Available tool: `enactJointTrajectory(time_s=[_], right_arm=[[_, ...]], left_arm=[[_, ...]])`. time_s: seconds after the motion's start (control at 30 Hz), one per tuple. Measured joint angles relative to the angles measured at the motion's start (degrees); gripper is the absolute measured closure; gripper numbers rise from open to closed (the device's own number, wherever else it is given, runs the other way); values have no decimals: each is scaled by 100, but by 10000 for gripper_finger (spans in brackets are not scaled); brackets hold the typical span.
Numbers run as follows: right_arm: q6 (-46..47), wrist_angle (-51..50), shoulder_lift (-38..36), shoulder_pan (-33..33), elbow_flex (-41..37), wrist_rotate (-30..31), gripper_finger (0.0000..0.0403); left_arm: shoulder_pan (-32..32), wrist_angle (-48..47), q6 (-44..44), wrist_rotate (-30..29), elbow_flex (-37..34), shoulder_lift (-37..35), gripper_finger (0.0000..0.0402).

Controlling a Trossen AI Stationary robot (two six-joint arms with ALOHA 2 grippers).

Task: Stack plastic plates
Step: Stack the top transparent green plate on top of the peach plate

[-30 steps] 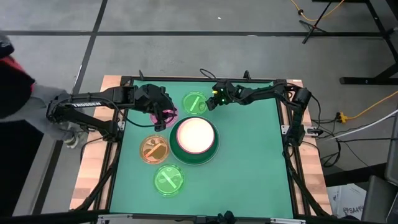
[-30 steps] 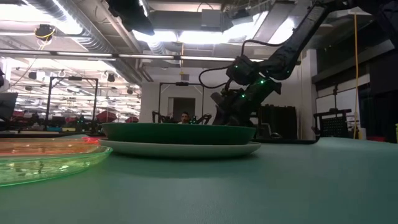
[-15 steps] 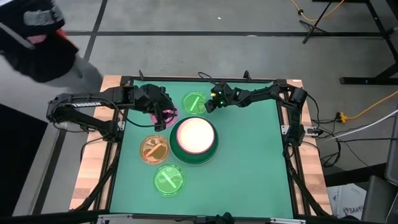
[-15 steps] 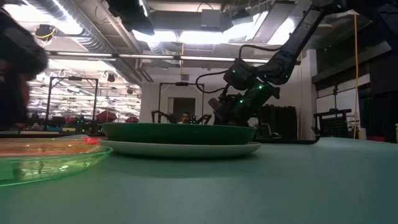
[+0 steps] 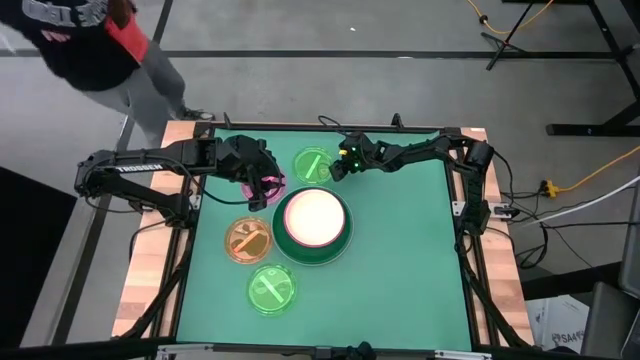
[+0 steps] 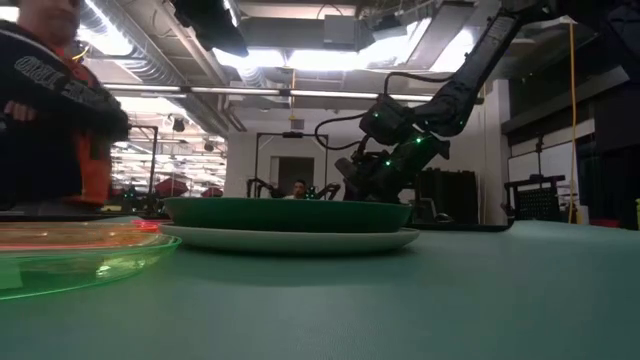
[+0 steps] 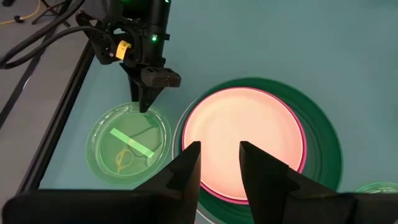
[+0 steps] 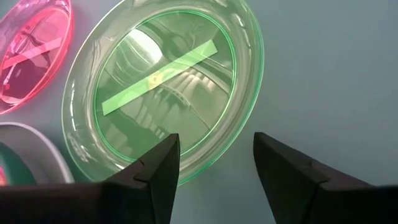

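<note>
Right hand [image 8: 211, 180], fingers spread, hovers over the lime green plate [image 8: 165, 93]: light, stiff, probably slick; pinch its rim.

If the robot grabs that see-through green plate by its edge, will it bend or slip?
The lime green plate looks like thin, glossy plastic, so it is probably light and stiff, flexing only a little. Its shiny rim may slip between the right hand fingers, which are open over its edge. Lying flat, it would likely slide rather than tip.
</note>
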Motion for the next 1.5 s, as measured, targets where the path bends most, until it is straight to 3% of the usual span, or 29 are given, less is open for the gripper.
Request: enactJointTrajectory(time_s=[1.5], right_arm=[[9, 31, 7, 0, 0, 57, 360]], left_arm=[[2, 0, 0, 0, 0, 0, 298]])
